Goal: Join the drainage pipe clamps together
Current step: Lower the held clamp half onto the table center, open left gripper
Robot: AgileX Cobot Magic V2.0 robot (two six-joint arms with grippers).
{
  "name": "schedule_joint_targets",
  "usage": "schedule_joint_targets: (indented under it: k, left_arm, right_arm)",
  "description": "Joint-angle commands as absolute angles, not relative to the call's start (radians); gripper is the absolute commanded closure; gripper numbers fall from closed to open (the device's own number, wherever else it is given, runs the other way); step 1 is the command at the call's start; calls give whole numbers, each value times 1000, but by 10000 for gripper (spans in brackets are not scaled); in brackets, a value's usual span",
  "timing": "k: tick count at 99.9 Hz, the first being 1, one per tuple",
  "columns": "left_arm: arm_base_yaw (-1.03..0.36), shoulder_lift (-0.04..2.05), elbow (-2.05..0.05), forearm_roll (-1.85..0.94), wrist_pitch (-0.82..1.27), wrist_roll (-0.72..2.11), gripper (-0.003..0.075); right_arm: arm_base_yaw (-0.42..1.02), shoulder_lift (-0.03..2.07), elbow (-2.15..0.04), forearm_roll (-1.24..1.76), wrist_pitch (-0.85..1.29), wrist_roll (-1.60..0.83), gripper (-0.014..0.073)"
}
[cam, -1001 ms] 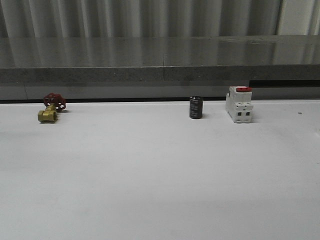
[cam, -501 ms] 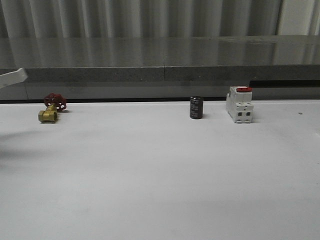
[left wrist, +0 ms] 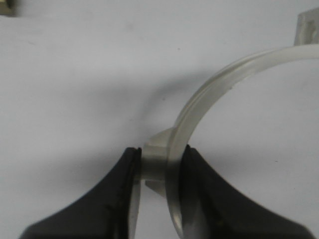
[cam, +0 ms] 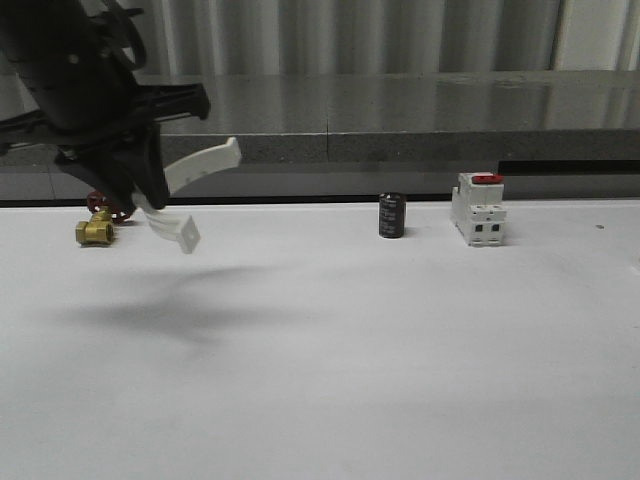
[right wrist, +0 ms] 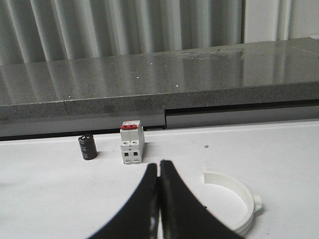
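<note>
I'm looking over a plain white desk (cam: 350, 360) with a grey stone-like ledge (cam: 400, 115) along its far edge and corrugated grey panelling (cam: 350, 35) behind that. Near the far edge I count one brass valve with a red handwheel (cam: 97, 226) toward the far left corner, one small black cylinder (cam: 392, 215) near the middle, and one white switch with a red top (cam: 478, 208) just to its right. There are two white pipe clamp halves. My left tool (left wrist: 159, 172) has its fingers closed on the first clamp half (cam: 190, 185), pinching it around the middle of its curve; it hangs clear above the desk's far left part, next to the valve, with its shadow on the surface beneath. In the right wrist view, my right tool (right wrist: 158, 199) has its fingers pressed together with nothing between them, and the second clamp half (right wrist: 237, 199) lies flat on the desk just beside it, apart from the fingers.
</note>
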State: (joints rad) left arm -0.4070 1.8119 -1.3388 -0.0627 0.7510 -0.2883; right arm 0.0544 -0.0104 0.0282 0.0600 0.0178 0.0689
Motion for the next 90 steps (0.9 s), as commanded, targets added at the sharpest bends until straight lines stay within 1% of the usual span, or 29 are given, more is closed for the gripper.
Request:
schedule_joint_targets:
  k: [1, 28, 58, 90]
  left_arm:
    - [-445, 1804, -1384, -51, 709, -339, 658]
    - [-497, 1909, -1439, -32, 705, -397, 657]
    - [-497, 1979, -1439, -24, 703, -430, 657]
    - [-497, 2001, -1439, -23, 703, -438, 657]
  right_arm:
    - [49, -29, 11, 56, -68, 66, 661]
    - [49, -29, 11, 56, -68, 66, 661]
    - [49, -29, 11, 56, -68, 66, 661]
    - [49, -29, 11, 56, -68, 66, 661]
